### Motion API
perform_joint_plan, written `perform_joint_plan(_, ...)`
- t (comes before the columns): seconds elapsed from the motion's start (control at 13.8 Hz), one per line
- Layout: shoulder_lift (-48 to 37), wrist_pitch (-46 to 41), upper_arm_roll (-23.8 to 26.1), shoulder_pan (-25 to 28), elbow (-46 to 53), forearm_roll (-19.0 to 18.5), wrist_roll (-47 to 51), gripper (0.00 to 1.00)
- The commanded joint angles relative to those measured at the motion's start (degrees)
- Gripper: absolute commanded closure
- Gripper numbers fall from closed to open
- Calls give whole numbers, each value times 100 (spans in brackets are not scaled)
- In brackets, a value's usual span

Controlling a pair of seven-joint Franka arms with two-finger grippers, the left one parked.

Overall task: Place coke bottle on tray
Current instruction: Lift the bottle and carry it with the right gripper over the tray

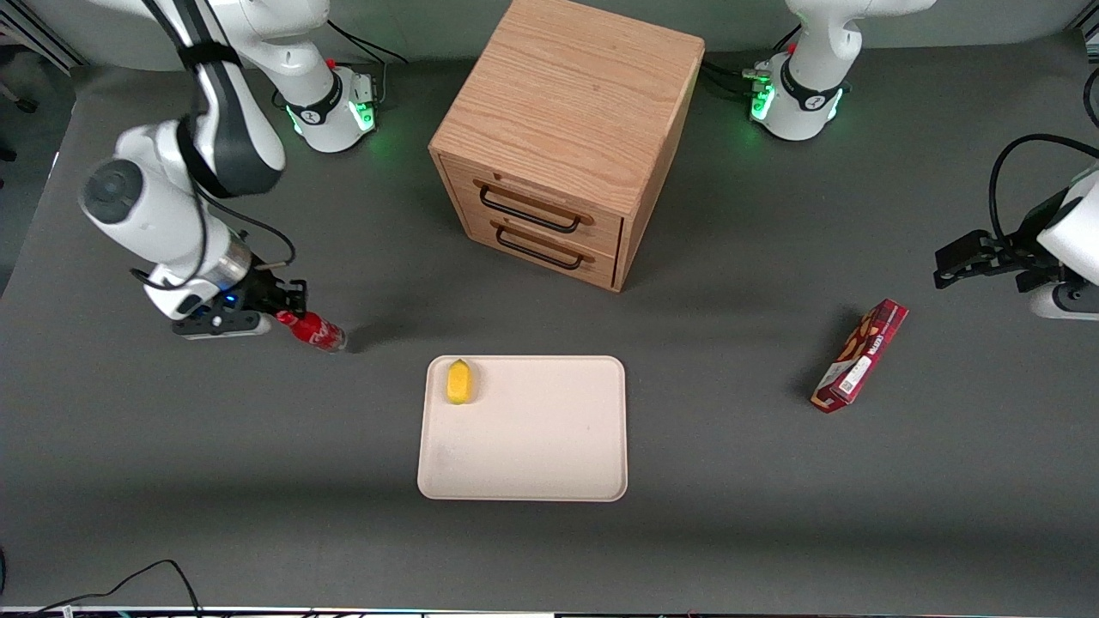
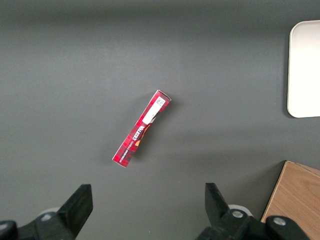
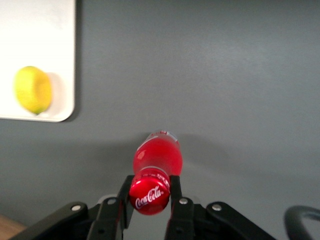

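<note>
**Bottle in my jaws, off the tray**

My jaws are clamped on the neck of the coke bottle (image 1: 311, 330), just under its cap. I hold it tilted near the table (image 1: 172, 481), toward the working arm's end. The tray (image 1: 532, 446) lies apart from it, carrying a lemon (image 1: 459, 382).

"Coca-Cola" script on bottle cap (image 3: 149, 197)

On the tabletop (image 1: 129, 446): one coke bottle (image 1: 314, 330) held in the pincer (image 1: 276, 307), one tray (image 1: 532, 446), one lemon (image 1: 460, 381), one red snack box (image 1: 860, 355), and one two-drawer wooden cabinet (image 1: 567, 129).
</note>
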Motion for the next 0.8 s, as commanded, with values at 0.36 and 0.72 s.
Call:
perform_joint_plan(0.36,1888,-3904,-2,37,5142,-315,144,100)
perform_joint_plan(0.72,3294,-3776,-46,633,6454,-342,1310,100)
